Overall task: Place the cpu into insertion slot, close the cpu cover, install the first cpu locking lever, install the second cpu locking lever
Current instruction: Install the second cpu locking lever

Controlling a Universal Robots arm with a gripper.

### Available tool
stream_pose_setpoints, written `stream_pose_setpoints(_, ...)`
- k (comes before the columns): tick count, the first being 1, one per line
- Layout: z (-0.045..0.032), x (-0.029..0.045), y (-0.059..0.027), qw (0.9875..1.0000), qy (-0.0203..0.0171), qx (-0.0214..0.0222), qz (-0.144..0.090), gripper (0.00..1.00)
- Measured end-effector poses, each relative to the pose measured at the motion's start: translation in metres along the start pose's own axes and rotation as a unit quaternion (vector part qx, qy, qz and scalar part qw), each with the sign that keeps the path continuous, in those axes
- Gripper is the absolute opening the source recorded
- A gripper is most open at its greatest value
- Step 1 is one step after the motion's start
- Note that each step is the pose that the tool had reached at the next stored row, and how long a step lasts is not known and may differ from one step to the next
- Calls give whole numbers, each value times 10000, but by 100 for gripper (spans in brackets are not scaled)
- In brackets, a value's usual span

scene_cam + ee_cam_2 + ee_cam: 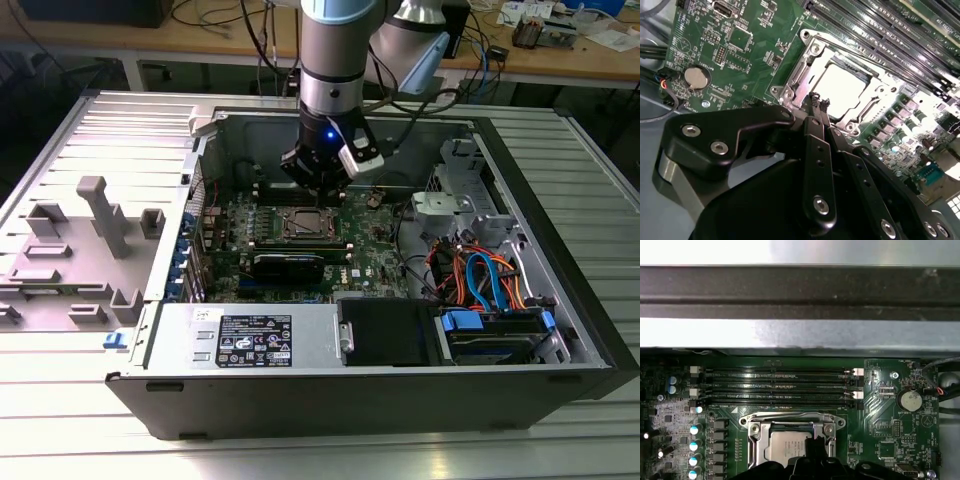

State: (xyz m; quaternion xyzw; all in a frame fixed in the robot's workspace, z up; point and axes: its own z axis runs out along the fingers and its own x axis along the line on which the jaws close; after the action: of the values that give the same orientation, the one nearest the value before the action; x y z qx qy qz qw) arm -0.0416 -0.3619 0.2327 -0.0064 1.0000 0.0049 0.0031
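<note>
The cpu (pixel 842 87) lies flat in the insertion slot (pixel 854 66) on the green board, its pale grey top showing through the window of the cpu cover (pixel 801 76). That silvery cover lies down over the chip. In the first wrist view the cpu (pixel 785 447) sits under the cover (pixel 790 426) as well. My gripper (pixel 818 101) hovers at the near edge of the socket, its black fingers (pixel 812 150) drawn together with nothing seen between them. In the exterior view the gripper (pixel 322 187) hangs just above the socket (pixel 305 225) inside the open computer case.
Long black memory slots (pixel 775 385) run beside the socket, and a coin battery (pixel 910 401) sits on the board. A black card (pixel 288 265) lies across the board, coloured cables (pixel 480 280) fill the exterior view's right, and a grey fixture (pixel 100 215) stands outside the case.
</note>
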Motion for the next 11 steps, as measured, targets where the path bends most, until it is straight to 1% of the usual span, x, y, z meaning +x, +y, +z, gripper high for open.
stream_pose_setpoints(2,-22,0,0,10000,0,0,0,11)
stream_pose_setpoints(5,-26,-1,-4,10000,0,-1,0,11)
stream_pose_setpoints(9,-27,0,-60,10000,0,-1,0,11)
stream_pose_setpoints(10,-39,1,-65,10000,0,0,1,11)
stream_pose_setpoints(11,-67,0,-70,10000,0,-3,0,11)
